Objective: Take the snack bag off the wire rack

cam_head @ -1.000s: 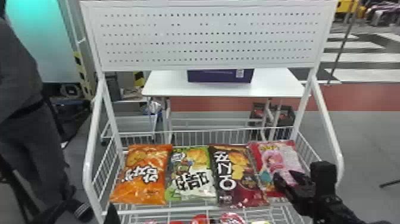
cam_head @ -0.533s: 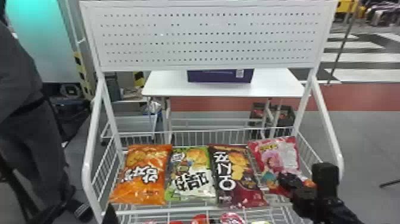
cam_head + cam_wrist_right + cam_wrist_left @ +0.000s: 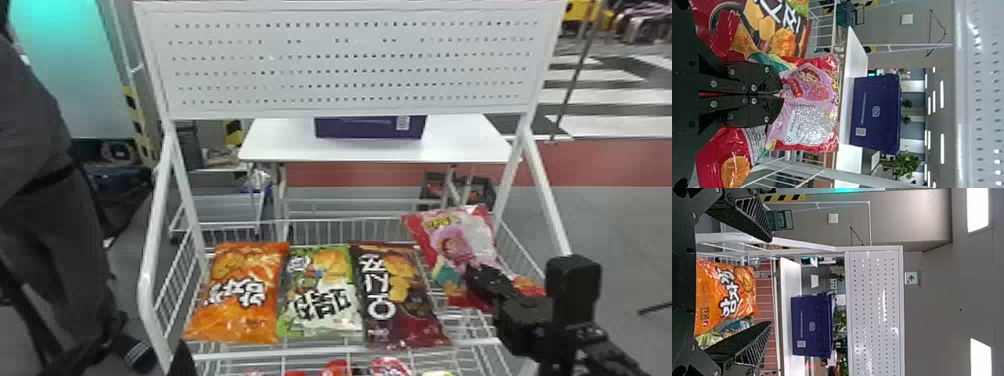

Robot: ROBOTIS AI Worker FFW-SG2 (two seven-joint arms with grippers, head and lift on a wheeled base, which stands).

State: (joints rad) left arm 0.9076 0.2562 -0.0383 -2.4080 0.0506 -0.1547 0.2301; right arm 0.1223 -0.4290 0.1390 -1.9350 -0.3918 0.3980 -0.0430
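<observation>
In the head view my right gripper (image 3: 482,280) is at the rack's right side, over the pink and red snack bag (image 3: 457,240). The right wrist view has my right gripper (image 3: 777,94) shut on that snack bag (image 3: 809,88), pinching its middle so the film creases around the fingers. The bag is tilted up above the wire rack (image 3: 240,353), its top edge higher than the neighbouring bags. My left gripper (image 3: 181,361) is at the rack's lower left corner; in the left wrist view the left gripper (image 3: 770,282) stands open, holding nothing, with the orange bag beyond.
An orange bag (image 3: 240,295), a green bag (image 3: 322,295) and a dark brown bag (image 3: 400,300) lie side by side on the rack. Red packages (image 3: 337,369) sit on a lower tier. White side rails and a perforated panel (image 3: 350,60) frame the rack. Behind stands a white table (image 3: 280,145).
The pink bag has risen and tilted up from lying beside the brown one, and my right gripper has closed on it. The left arm has barely moved.
</observation>
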